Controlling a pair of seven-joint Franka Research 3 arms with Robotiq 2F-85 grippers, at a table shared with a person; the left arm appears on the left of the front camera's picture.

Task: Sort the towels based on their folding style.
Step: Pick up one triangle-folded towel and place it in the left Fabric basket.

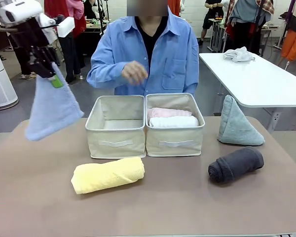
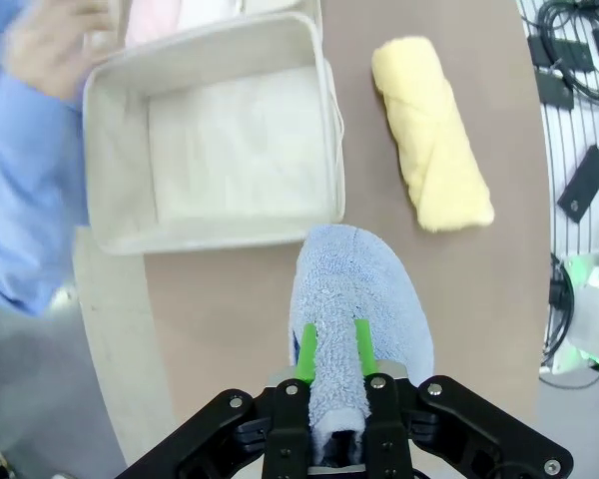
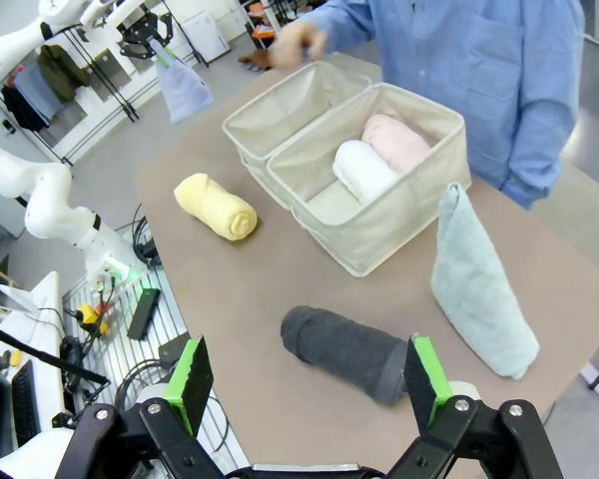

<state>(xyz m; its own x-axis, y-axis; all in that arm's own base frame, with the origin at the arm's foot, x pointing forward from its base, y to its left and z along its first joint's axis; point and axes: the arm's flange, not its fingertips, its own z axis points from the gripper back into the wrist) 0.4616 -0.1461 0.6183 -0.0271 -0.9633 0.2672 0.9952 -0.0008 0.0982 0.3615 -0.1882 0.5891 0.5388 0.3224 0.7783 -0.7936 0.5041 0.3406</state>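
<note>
Periwinkle terry cone [image 1: 52,108] in left gripper [image 1: 55,79]

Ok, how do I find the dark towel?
Start at the right cloth bin mid-table. In front of it, further right, lies the dark grey roll. It's the darkest towel, lying flat near the upright teal cone.

The tip of the blue cone towel [image 2: 364,289] disappears inside the left claw [image 2: 333,351], between its pads. Beyond the claw, the person's hand [image 2: 48,45] is a blur, and the picture's top edge cuts off the pink roll [image 2: 150,18] and the white roll [image 2: 208,10].
</note>
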